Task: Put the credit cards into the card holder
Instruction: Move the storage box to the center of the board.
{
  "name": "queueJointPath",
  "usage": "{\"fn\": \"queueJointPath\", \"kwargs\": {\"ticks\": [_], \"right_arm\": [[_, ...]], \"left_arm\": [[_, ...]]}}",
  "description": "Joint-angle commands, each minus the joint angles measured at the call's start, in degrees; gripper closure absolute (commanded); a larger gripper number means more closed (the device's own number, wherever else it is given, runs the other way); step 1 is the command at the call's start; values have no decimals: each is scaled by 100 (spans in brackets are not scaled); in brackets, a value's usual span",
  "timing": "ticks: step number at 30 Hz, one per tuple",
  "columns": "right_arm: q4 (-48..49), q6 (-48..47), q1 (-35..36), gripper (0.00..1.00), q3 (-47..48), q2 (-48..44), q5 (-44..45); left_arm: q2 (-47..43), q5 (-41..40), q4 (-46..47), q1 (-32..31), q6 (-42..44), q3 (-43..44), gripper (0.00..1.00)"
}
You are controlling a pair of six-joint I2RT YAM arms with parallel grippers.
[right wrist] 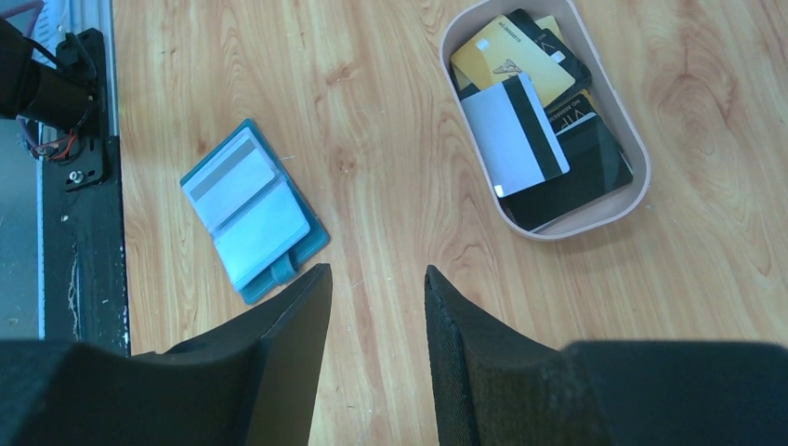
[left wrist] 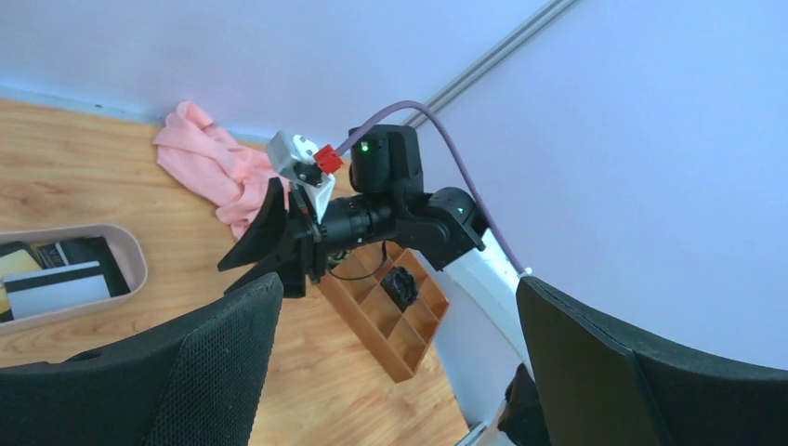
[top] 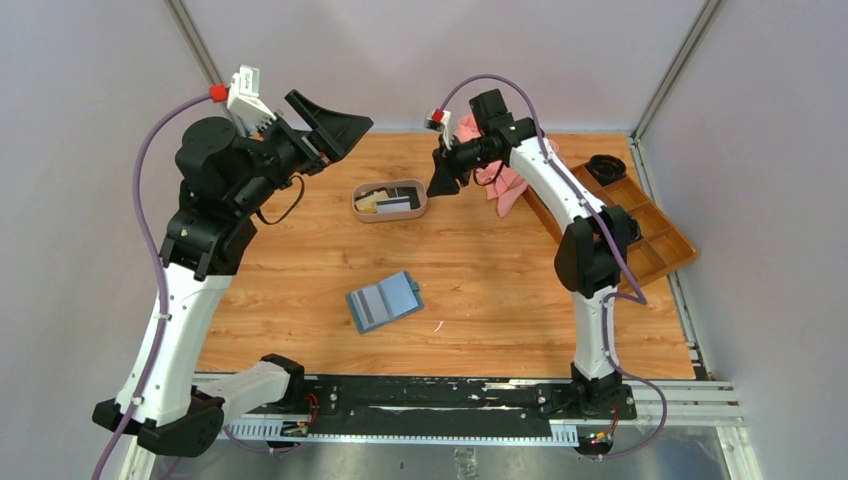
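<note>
Right wrist: credit cards [right wrist: 516,135] lie in the oval tray [right wrist: 569,230].

On a black plastic card [right wrist: 585,149] in the oval pinkish tray [right wrist: 595,219], gold letters "VI" can be read, partly covered. The print on the gold-tan card [right wrist: 511,60] is too small to be read.

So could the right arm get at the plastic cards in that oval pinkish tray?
Probably yes: the right gripper hangs open near the oval pinkish tray, and the plastic cards inside lie uncovered.
</note>
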Motion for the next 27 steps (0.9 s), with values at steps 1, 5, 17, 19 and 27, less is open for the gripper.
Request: {"fn": "queueJointPath", "kwargs": {"ticks": [1, 5, 17, 19, 27], "right_arm": [[-304, 117, 41, 54, 475, 135, 247], [-356, 106, 113, 54, 604, 216, 291], [-347, 230, 99, 54, 679, 171, 297], [-347, 252, 108, 54, 686, 162, 271], [-352, 205, 100, 54, 581, 65, 361]], "left_arm": [[107, 70, -433, 25, 34, 198, 0], [149, 274, -283, 25, -60, 186, 0], [-113, 780, 497, 17, -644, 217, 0], [-140, 722, 567, 17, -678, 220, 0], [-140, 804, 699, 17, -689, 429, 0]]}}
